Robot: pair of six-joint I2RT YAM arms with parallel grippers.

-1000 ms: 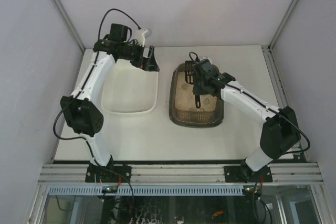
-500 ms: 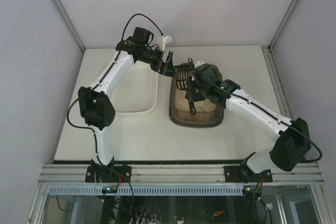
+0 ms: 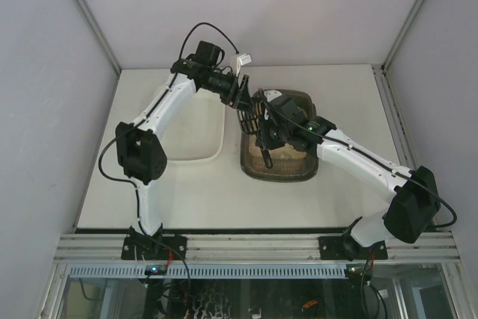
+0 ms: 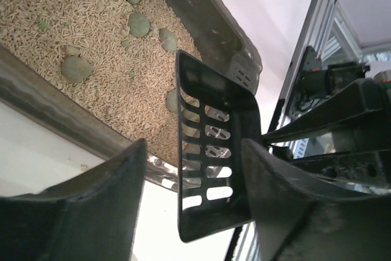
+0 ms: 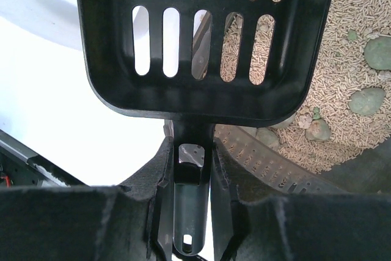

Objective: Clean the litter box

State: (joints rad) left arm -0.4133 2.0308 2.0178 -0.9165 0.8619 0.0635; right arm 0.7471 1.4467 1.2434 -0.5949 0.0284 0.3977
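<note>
The litter box point(image 3: 284, 175) sits just right of the white tray point(image 3: 200, 142), with green lumps point(image 4: 138, 24) in its litter. Over its left side, the right gripper point(image 5: 193, 163) squeezes the black scoop point(image 5: 201, 99) by the handle. The left gripper point(image 4: 192, 169) is spread wide around the scoop's head.

This is a robotics lab test cell. A left arm point(image 3: 160, 110) and a right arm point(image 3: 358, 158), both white and black, are bolted to an aluminium extrusion rail point(image 3: 254, 244) across the bottom of the top view, and a loose black cable point(image 3: 203, 25) loops above them. The white tabletop point(image 3: 194, 192) is boxed in by plain pale panels point(image 3: 45, 110) held in metal corner struts point(image 3: 86, 16) at upper left and upper right, with a perforated strip point(image 3: 224, 270) and wiring along the bottom edge.
</note>
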